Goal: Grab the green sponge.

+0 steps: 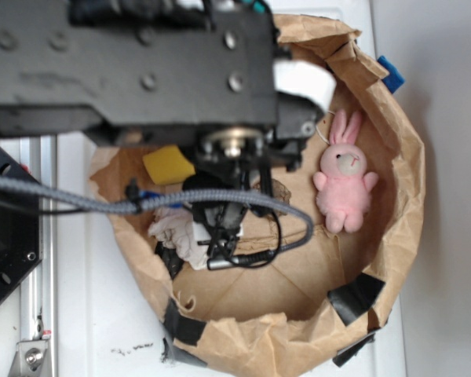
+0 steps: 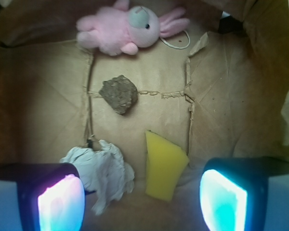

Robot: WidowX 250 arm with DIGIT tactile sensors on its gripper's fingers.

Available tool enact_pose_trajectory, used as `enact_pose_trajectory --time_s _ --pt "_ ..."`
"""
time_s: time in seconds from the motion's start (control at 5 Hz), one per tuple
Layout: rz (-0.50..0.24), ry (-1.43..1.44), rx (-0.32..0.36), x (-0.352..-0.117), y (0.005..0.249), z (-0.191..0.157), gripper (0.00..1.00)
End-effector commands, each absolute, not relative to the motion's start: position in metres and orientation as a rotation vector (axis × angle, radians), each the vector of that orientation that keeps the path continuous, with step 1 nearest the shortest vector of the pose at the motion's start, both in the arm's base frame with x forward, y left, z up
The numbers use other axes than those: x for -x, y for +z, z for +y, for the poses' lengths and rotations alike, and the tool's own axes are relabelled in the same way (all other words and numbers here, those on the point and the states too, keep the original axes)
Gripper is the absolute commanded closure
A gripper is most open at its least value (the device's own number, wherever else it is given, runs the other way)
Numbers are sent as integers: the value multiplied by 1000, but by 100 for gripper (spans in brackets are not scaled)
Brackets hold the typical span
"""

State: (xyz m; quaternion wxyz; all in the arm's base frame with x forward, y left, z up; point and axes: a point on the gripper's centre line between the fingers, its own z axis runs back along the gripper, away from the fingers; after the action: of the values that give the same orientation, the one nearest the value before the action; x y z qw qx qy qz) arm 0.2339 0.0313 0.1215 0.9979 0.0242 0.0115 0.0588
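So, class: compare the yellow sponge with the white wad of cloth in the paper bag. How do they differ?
The green sponge is yellow, while the white cloth is pale. The sponge is a flat block with straight slanted edges; the cloth is crumpled and irregular. Both lie on the paper bag's floor, between the open gripper's fingers in the wrist view.

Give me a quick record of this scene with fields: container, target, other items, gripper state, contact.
container: brown paper bag, opened wide
target: green sponge, yellow foam wedge, flat on the bag floor
other items: pink plush bunny; brown rock; white cloth wad
gripper state: gripper open, above the sponge
contact: none visible, nothing held
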Motion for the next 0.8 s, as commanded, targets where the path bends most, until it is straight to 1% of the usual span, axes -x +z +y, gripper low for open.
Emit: enact_pose_trajectory --time_s 0.0,0.2,0.4,0.6 --pt "-18 193 -114 -232 83 48 0" --pt "-21 226 -123 -232 74 63 0" --pt "-21 259 -93 -226 73 82 0" --pt "-38 293 -91 -223 75 93 0"
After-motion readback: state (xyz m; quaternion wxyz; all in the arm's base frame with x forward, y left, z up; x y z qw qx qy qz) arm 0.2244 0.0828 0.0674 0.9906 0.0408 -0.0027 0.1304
